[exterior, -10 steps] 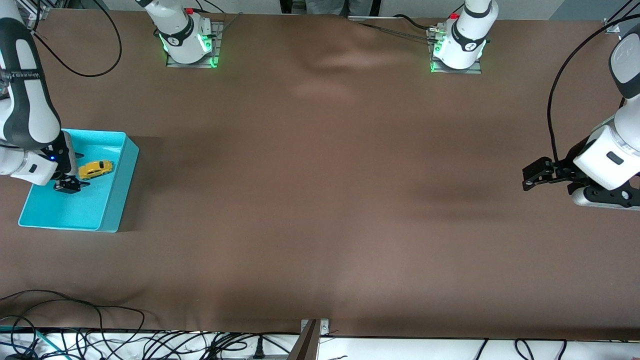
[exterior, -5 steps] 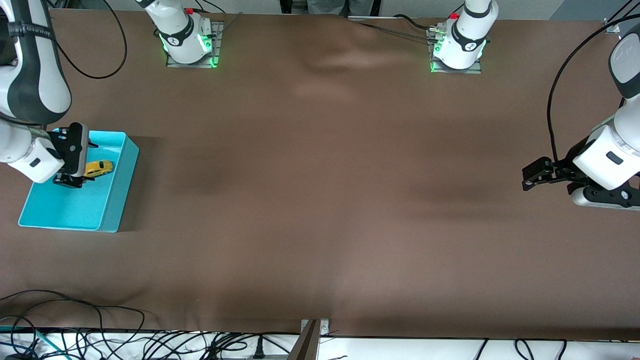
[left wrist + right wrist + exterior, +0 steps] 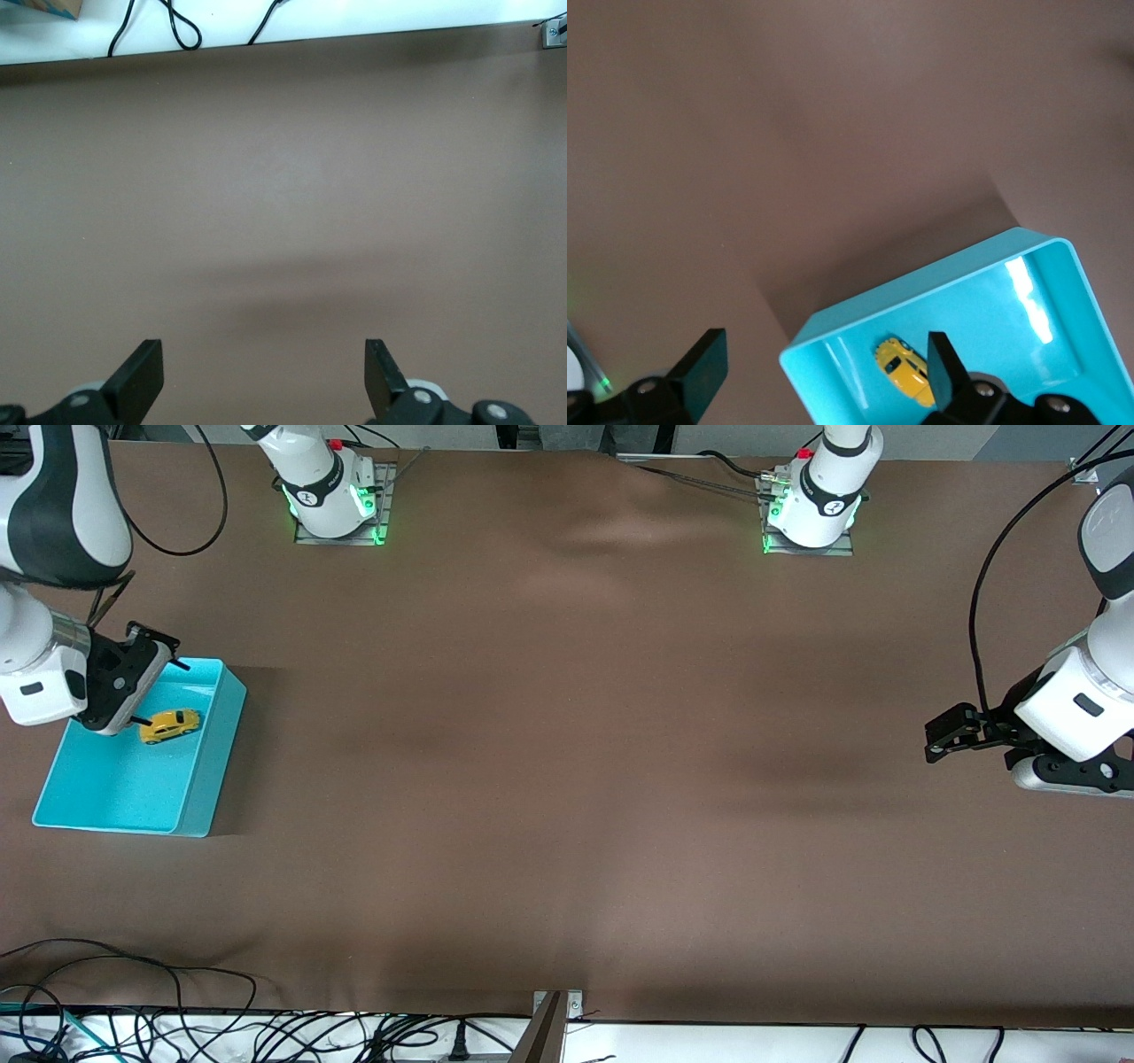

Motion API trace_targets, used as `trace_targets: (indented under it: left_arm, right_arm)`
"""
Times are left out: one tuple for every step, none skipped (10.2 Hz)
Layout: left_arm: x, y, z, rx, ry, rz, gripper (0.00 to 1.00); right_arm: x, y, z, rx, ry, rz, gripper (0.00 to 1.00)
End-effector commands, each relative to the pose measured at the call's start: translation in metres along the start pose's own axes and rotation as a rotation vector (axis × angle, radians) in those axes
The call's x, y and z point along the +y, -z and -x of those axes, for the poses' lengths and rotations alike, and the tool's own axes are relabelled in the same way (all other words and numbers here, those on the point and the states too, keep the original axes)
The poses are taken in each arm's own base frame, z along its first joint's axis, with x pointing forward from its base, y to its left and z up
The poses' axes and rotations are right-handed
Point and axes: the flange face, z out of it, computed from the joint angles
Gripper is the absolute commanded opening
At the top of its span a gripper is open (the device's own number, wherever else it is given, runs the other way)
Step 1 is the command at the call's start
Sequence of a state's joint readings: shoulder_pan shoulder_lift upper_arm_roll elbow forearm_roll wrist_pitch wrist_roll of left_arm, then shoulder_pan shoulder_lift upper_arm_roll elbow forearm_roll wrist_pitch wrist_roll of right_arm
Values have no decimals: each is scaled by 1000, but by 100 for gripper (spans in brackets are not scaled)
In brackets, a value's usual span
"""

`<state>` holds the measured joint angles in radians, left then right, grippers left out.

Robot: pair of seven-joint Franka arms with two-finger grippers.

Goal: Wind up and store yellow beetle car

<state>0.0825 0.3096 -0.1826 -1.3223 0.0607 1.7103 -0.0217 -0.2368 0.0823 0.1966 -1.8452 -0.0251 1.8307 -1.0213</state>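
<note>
The yellow beetle car (image 3: 170, 725) lies on its wheels inside the teal bin (image 3: 205, 779) at the right arm's end of the table. It also shows in the right wrist view (image 3: 904, 367), inside the bin (image 3: 939, 276). My right gripper (image 3: 160, 691) hangs tilted in the air over the bin, high above the car, open and empty (image 3: 822, 359). My left gripper (image 3: 942, 735) waits high over bare table at the left arm's end, open and empty (image 3: 262, 376).
The brown table cloth (image 3: 567, 779) stretches between the two arms. Both arm bases (image 3: 332, 500) stand along the table's edge farthest from the front camera. Loose cables (image 3: 177, 1027) lie past the nearest edge.
My right gripper has risen out of the bin and tilted, leaving the car lying in the bin. The left arm has not moved.
</note>
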Motion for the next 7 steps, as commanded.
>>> trace_targets:
  left_arm:
    - [-1, 8, 2, 5, -8, 25, 100]
    - [-1, 8, 2, 5, -8, 25, 100]
    - [1, 8, 2, 6, -13, 27, 100]
    - [3, 8, 2, 6, -16, 27, 100]
    - [4, 8, 2, 6, -17, 30, 100]
    - [4, 8, 2, 6, -17, 28, 100]
    - [3, 8, 2, 6, -15, 29, 100]
  right_arm:
    - [-25, 21, -10, 23, -213, -2, 100]
    - [-35, 33, -21, 65, -280, 0, 100]
    - [-45, 40, -34, 87, -375, -3, 100]
    - [-53, 53, -37, 99, -511, 6, 100]
    - [-66, 65, -42, 110, -595, 15, 100]
    - [-72, 76, -40, 122, -652, 25, 100]
    - [-70, 88, -33, 125, -714, 23, 100]
